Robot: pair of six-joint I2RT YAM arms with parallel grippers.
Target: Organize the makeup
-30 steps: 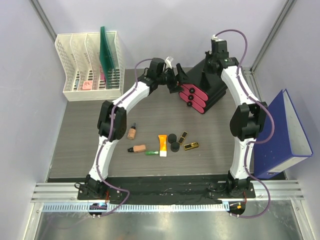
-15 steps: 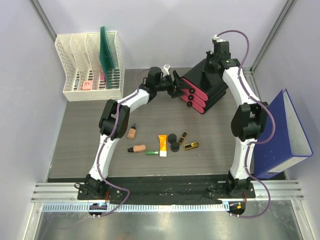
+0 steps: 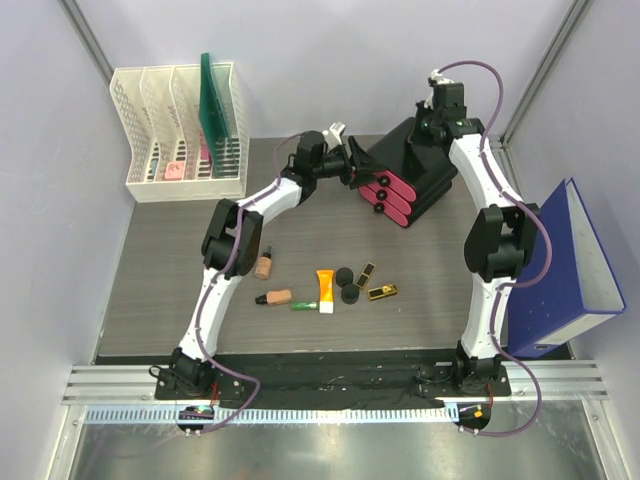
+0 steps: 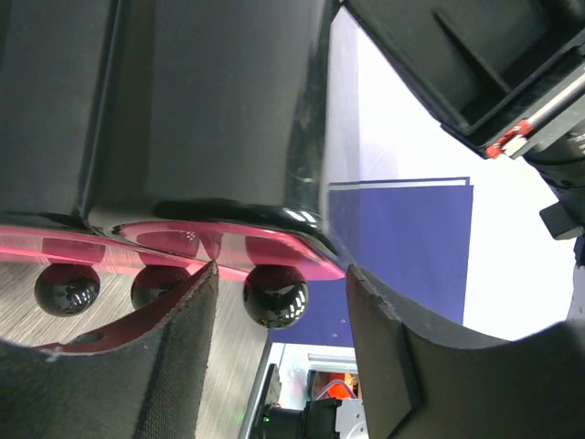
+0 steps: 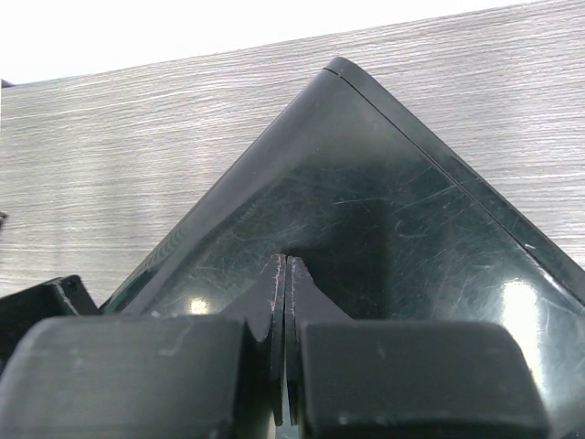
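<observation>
The makeup lies loose at mid-table: a beige bottle (image 3: 265, 265), a second beige bottle (image 3: 277, 297), a green tube (image 3: 303, 306), an orange tube (image 3: 325, 290), two black compacts (image 3: 344, 275) (image 3: 350, 294) and two gold-black sticks (image 3: 367, 272) (image 3: 382, 292). My left gripper (image 3: 358, 170) is at the pink drawer fronts of the black box (image 3: 405, 185). In the left wrist view the left gripper (image 4: 283, 283) stands open around a round black drawer knob (image 4: 274, 294), with a gap on the knob's right. My right gripper (image 5: 286, 261) is shut, its tips resting on the box's top (image 5: 393, 229).
A white file rack (image 3: 150, 130) with a green folder (image 3: 215, 100) and a small pink block (image 3: 172, 171) stands at the back left. A blue binder (image 3: 570, 260) leans at the right table edge. Two more drawer knobs (image 4: 67, 288) show beside the left finger.
My left gripper has moved right, up to the drawer fronts, and its jaws have narrowed around a knob. The right gripper stays on the box top.
</observation>
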